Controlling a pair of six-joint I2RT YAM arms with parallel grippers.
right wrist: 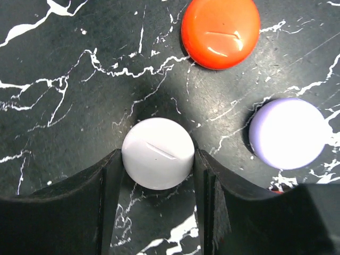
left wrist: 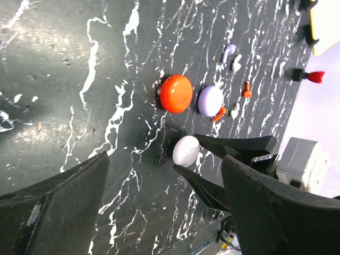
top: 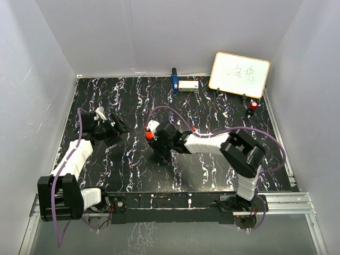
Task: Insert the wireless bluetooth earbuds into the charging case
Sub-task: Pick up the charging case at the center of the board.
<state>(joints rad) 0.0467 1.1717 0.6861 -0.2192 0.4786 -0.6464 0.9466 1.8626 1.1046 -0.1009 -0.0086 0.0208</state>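
Note:
Three round cases lie mid-table: an orange case [right wrist: 220, 32], a purple case [right wrist: 288, 133] and a white case [right wrist: 158, 153]. My right gripper [right wrist: 158, 164] is down on the table with a finger touching each side of the white case, shut on it. In the left wrist view the white case [left wrist: 186, 151] sits between the right gripper's dark fingers [left wrist: 236, 146]. The tiny earbuds lie just beyond the purple case [left wrist: 211, 100]: a purple one [left wrist: 228, 52], two white ones [left wrist: 236, 62] and red ones [left wrist: 246, 90]. My left gripper [left wrist: 166, 159] is open and empty, hovering left of the cases.
A whiteboard [top: 239, 74] leans at the back right, with a red-capped object [top: 253, 105] in front of it. A blue object [top: 174, 79] and a white box [top: 189, 85] sit at the back edge. White walls enclose the table.

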